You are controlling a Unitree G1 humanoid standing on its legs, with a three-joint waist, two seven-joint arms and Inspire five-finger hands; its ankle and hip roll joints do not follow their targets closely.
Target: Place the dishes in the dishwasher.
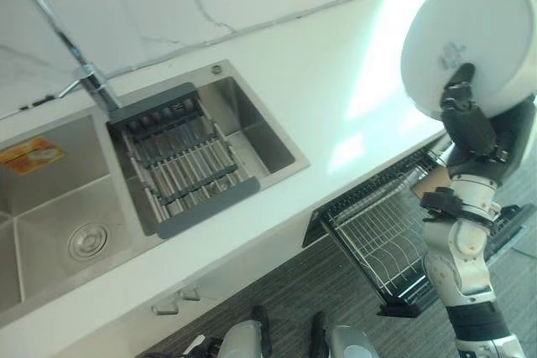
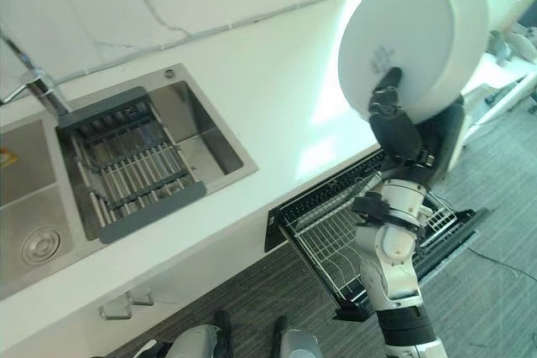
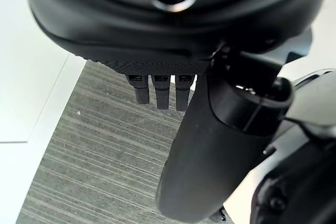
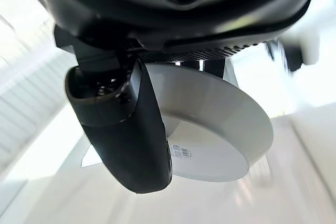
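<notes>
Fingers (image 2: 388, 90) of the right hand (image 2: 394, 119) pinch a white plate (image 2: 411, 35) above the open dishwasher rack (image 2: 336, 236). Racking it remains. Left hand (image 3: 173, 51) fingers hang straight, empty.

No print can be read; the small label (image 4: 181, 152) on the white plate (image 4: 220, 129) seems a barcode.

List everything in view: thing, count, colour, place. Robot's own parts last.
plate: one, white, held up on edge above the rack.
dishwasher rack: one, dark wire, pulled out below the counter edge.
sink: one, steel, two basins, set in the counter.
drying rack: one, grey, across the right basin.
faucet: one, chrome, behind the sink.
counter: one, white.
right hand: dark, gripping the plate.
left hand: dark, over grey floor.
</notes>
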